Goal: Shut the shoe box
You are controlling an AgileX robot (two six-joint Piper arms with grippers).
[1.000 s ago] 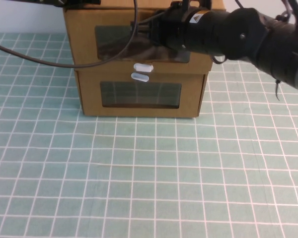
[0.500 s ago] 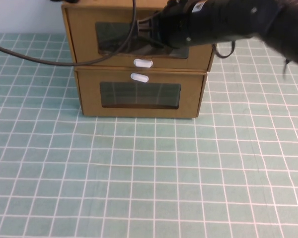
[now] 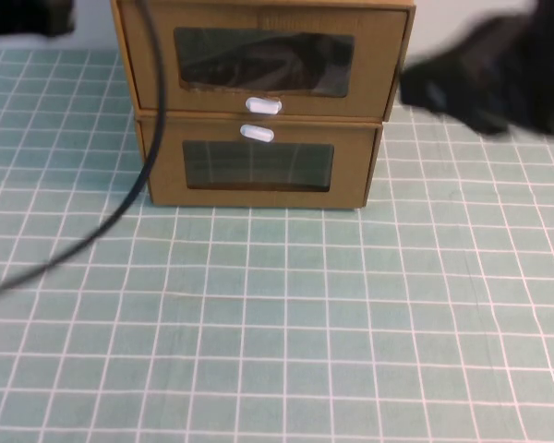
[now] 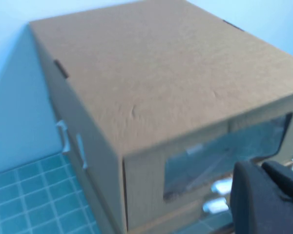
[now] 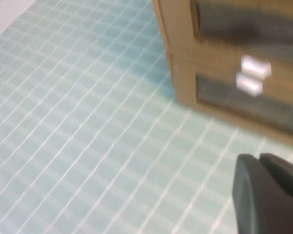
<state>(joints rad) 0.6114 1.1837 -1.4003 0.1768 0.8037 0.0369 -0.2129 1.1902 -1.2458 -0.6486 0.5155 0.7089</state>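
From my raised camera the right gripper [image 3: 485, 78] is only a dark smear beside the upper brown cardboard shoe box [image 3: 263, 55], whose top runs off the picture's edge, and I can't read its fingers there or in its own wrist view, where just a blurred black tip shows at the corner. The left gripper [image 3: 23, 17] is a dark shape clipped by the far left corner, and its wrist view shows one black tip, state unreadable. What lies behind the upper box's clear plastic window [image 3: 263, 61] is too dim to tell.
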